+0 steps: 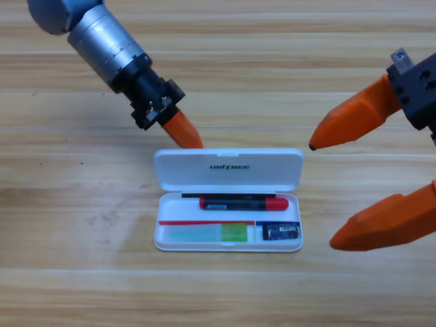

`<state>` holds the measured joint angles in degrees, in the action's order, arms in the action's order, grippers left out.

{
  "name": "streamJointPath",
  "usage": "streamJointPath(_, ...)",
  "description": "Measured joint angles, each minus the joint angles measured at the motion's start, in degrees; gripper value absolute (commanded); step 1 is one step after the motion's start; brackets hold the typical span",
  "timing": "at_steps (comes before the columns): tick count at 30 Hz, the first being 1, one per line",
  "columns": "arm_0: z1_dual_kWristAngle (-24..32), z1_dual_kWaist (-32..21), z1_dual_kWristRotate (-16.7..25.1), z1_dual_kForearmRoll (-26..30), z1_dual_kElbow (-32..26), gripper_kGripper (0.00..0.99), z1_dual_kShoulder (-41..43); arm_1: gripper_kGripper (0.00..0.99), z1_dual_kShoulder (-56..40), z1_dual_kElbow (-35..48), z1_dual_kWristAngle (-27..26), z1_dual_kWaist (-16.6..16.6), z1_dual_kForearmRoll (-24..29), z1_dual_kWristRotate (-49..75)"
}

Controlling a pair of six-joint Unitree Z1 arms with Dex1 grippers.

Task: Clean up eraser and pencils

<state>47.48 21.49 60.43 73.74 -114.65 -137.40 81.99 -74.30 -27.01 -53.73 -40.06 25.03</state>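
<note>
The white case (pixel 170 240) lies open in the middle of the table, its lid (pixel 228 168) tilted back. The black pencil (pixel 242 202) with red ends lies in the upper slot. The translucent white pencil (pixel 208 234) with the green end lies in the lower left slot. The eraser (pixel 281 232) sits in the lower right compartment. My left gripper (pixel 192 142) points down at the lid's upper left edge, its orange jaws together as one wedge with nothing between them. My right gripper (pixel 323 195) hangs open just right of the case, holding nothing.
The left arm's grey body (pixel 102 37) reaches in from the upper left corner. Bare wooden table (pixel 82 259) surrounds the case.
</note>
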Motion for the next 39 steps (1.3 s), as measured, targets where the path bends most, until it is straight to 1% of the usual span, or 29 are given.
streamJointPath(4, -0.69, 0.32, 0.00, -0.94, 2.81, 0.000, 1.02, 0.960, 0.00, 0.00, -0.06, 0.00, 0.00, -0.07)
streamJointPath(10, -2.00, 0.98, -0.27, -3.25, 5.31, 0.000, 1.88, 0.960, 0.02, 0.00, -0.16, 0.00, 0.00, -0.25)
streamJointPath(20, -3.18, 1.79, -1.21, -6.14, 8.55, 0.000, 2.67, 0.960, 0.24, 0.00, -0.46, 0.00, 0.00, -0.46)
streamJointPath(28, -3.25, 4.21, -2.46, -8.86, 10.62, 0.000, 2.68, 0.960, 1.65, -0.01, -0.49, 0.00, 0.00, -0.52)
streamJointPath(39, -3.91, 6.15, -3.53, -11.97, 14.23, 0.000, 2.83, 0.960, 2.56, -0.01, -0.50, 0.00, 0.01, -0.55)
